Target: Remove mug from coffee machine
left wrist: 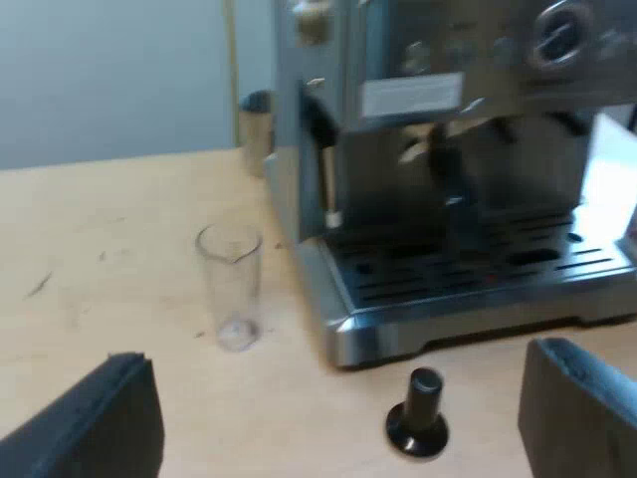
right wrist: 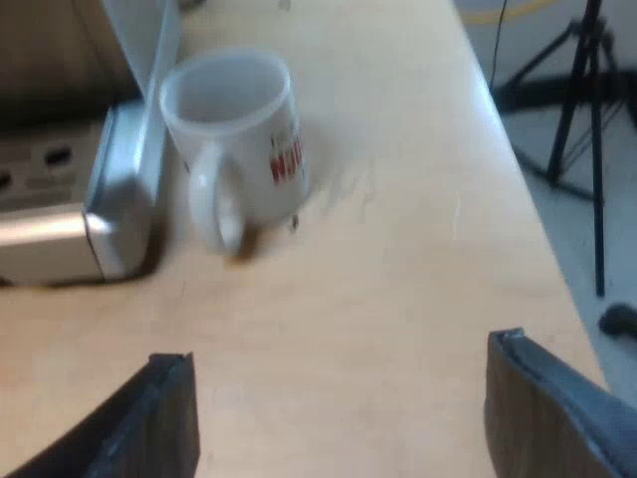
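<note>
A white mug (right wrist: pixel 239 139) with red print stands upright on the wooden table, close beside the espresso machine's drip tray corner (right wrist: pixel 109 219), handle toward my right gripper. My right gripper (right wrist: pixel 338 418) is open, a short way back from the mug, nothing between its fingers. In the left wrist view the espresso machine (left wrist: pixel 458 179) shows its front and slotted drip tray (left wrist: pixel 468 274). My left gripper (left wrist: pixel 338 428) is open above the table, nothing held, near the machine's front.
A clear measuring glass (left wrist: pixel 231 287) stands on the table beside the machine. A tamper with a black knob (left wrist: pixel 418 413) stands by the tray's front. A metal cup (left wrist: pixel 257 124) sits behind the machine. The table edge (right wrist: pixel 537 229) and a tripod (right wrist: pixel 587 119) lie beyond the mug.
</note>
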